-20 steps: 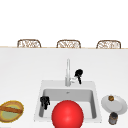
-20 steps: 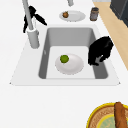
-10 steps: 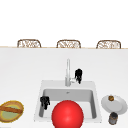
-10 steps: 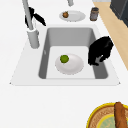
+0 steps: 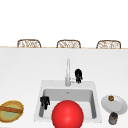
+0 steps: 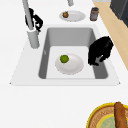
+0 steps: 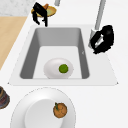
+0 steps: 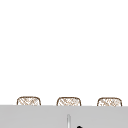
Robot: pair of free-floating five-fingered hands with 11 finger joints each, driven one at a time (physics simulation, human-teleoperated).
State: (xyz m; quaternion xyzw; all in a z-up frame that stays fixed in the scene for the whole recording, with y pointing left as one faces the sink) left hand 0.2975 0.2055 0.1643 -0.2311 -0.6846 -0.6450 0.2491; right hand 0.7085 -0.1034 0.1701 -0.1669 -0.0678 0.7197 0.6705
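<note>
My left hand [image 5: 45, 101] hangs over the sink's [image 5: 41, 86] front left corner, fingers relaxed and pointing down, holding nothing; it shows at the basin's right rim in the left side view [image 6: 100, 51] and far off in the right side view [image 7: 40, 13]. My right hand [image 5: 78, 75] hovers just right of the faucet [image 5: 68, 72], close to its base [image 7: 102, 38], fingers loosely bent, gripping nothing that I can see. In the basin lies a white plate [image 6: 72, 66] with a green lime [image 6: 64, 59] on it. A red ball [image 5: 67, 115] covers the basin's front in the front view.
On the counter right of the sink stands a white plate [image 5: 120, 106] with a small brown fruit [image 5: 111, 98] and a dark jar [image 5: 113, 117]. A yellow bowl with a bread stick [image 5: 11, 110] sits at the left. Three wicker chairs [image 5: 68, 43] line the back.
</note>
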